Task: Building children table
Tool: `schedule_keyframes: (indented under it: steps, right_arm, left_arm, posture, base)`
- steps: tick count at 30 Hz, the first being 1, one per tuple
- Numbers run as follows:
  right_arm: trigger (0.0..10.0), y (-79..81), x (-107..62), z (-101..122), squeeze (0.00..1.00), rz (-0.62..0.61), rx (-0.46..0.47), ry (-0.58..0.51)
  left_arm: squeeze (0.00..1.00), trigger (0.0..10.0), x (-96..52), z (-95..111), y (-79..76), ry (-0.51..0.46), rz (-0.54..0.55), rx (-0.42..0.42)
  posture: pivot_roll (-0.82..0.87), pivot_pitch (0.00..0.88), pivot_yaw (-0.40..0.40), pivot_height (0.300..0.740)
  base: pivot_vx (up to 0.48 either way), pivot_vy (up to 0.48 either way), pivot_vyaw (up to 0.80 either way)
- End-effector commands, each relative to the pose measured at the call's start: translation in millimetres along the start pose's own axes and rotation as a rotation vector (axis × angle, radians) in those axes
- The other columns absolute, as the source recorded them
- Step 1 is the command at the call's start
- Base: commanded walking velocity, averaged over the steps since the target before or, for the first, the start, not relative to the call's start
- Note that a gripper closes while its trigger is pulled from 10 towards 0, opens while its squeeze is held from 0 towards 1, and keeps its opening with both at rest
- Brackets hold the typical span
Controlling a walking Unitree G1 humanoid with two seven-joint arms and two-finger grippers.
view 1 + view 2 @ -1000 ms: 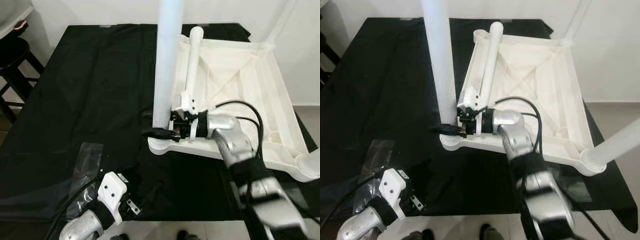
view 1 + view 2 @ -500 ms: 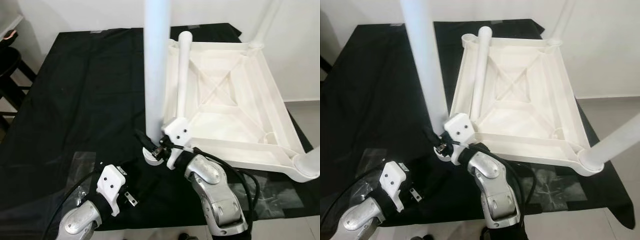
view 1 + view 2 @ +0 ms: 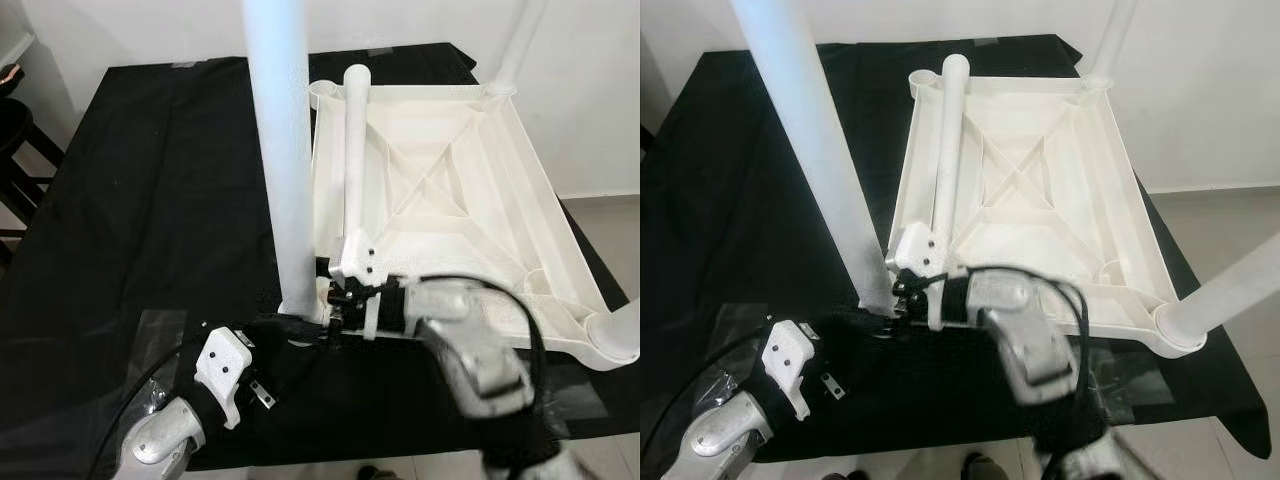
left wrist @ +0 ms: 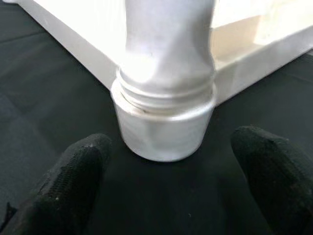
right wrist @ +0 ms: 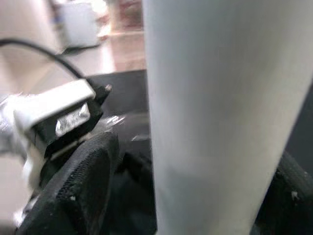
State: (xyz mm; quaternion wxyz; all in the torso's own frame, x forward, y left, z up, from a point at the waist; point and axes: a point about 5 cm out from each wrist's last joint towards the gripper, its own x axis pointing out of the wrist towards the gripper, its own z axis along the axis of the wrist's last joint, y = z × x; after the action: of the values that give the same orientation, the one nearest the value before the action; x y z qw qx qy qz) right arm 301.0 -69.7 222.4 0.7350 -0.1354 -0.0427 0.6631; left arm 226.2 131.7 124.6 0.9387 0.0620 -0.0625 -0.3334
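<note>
Tabletop (image 3: pixel 470 190) lies inverted on black cloth (image 3: pixel 150 200). Near-left leg (image 3: pixel 280 150) stands upright in its corner socket (image 4: pixel 164 132), long axis vertical. My right gripper (image 3: pixel 325 300), fingers spread, straddles the leg's shaft; my left gripper (image 4: pixel 166 181), spread, faces the socket. Hollow plastic: likely light, stiff, slick. Grip low, near socket.

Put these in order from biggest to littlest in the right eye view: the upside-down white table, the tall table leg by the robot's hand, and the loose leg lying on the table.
1. Upside-down white table.
2. Tall table leg, though nearness to the camera enlarges it.
3. Loose leg.
</note>
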Motion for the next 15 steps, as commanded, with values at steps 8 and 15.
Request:
schedule_keyframes:
  steps: [8, 15]
  right_arm:
    - [10.0, -33.3, 0.3, 4.6, 0.0, 0.222, 0.039, 0.012]
    - [10.0, -46.8, -3.4, -0.5, 0.0, 0.279, 0.089, 0.048]
  left_arm:
    - [0.0, 10.0, -6.6, -5.8, -2.3, 0.022, 0.017, 0.017]
    - [0.0, 10.0, -22.2, 1.0, 18.7, 0.021, 0.105, 0.051]
  posture:
    - [0.08, 0.203, -0.001, 0.74]
    - [0.1, 0.191, -0.005, 0.74]
  base:
    - [0.0, 0.0, 0.0]
    - [0.0, 0.0, 0.0]
